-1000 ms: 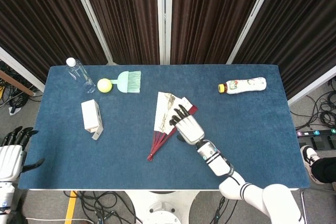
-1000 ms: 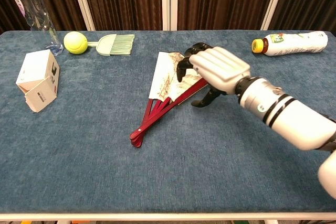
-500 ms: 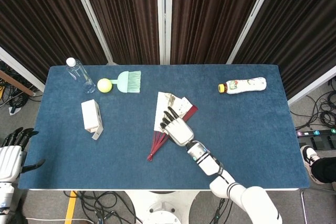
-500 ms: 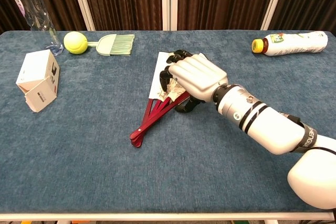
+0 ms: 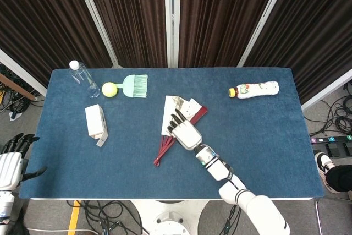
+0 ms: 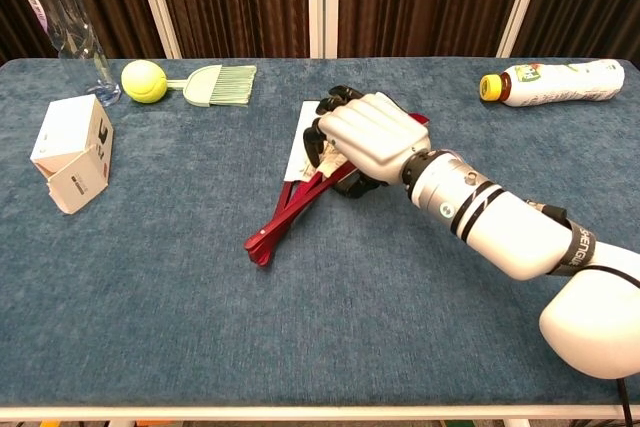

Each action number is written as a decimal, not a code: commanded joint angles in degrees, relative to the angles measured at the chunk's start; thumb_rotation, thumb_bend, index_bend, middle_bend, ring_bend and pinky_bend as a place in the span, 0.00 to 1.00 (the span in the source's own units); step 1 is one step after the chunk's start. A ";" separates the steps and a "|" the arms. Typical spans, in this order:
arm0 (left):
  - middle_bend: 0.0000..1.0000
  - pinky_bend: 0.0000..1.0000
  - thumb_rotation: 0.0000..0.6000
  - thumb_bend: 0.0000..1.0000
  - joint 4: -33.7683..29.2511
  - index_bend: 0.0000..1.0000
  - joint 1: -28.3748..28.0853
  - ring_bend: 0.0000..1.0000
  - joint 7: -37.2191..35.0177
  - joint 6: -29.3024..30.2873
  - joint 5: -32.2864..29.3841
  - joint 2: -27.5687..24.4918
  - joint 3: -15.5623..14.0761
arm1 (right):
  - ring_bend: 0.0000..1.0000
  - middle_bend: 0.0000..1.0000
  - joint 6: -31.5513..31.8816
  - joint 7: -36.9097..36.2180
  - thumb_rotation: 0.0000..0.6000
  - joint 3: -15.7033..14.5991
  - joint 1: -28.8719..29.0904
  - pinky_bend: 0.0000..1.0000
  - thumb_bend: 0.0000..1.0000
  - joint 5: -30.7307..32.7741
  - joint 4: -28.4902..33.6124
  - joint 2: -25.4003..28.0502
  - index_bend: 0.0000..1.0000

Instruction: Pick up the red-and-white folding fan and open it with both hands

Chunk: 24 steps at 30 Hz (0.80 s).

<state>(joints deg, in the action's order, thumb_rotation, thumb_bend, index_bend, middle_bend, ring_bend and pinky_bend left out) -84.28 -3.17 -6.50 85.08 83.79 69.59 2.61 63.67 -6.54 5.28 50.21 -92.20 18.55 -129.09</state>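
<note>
Nearest me, my left hand (image 5: 11,160) waits off the blue felt worktop's (image 5: 264,152) corner, fingers apart, holding nothing. At mid-worktop my right hand (image 6: 365,134) lies over the partly spread red-and-white folding fan (image 6: 290,209), fingers curled onto its paper leaf; I cannot tell whether they clamp it. Farther left sits a white cardboard box (image 6: 70,152); beyond, a yellow ball (image 6: 143,79), green brush (image 6: 220,84), clear bottle (image 6: 68,22), and white drink bottle (image 6: 555,80).

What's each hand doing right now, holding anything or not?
Left hand: off the table edge, fingers apart, holding nothing.
Right hand: fingers curled around the folding fan, gripping it on the table.
</note>
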 commanded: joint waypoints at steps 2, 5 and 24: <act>0.15 0.15 1.00 0.00 -0.07 0.22 -0.18 0.08 0.19 -0.30 -0.09 0.00 0.05 | 0.14 0.36 0.41 -0.28 1.00 0.01 0.24 0.05 0.31 0.24 -0.36 0.18 0.46; 0.15 0.15 1.00 0.00 -0.12 0.22 -0.44 0.08 0.25 -0.69 -0.30 0.02 0.23 | 0.14 0.36 0.59 -0.43 1.00 -0.18 0.41 0.05 0.31 0.37 -0.75 0.08 0.43; 0.15 0.15 1.00 0.00 0.32 0.22 -0.96 0.08 -0.33 -1.98 -0.92 0.24 0.32 | 0.15 0.40 1.45 -1.89 1.00 -0.29 1.76 0.04 0.33 1.57 -3.26 -0.92 0.48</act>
<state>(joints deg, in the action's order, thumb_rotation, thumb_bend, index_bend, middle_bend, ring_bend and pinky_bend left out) -83.96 -4.12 -6.82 83.10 82.87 69.83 2.93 65.08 -8.46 5.02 51.97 -90.64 15.32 -130.00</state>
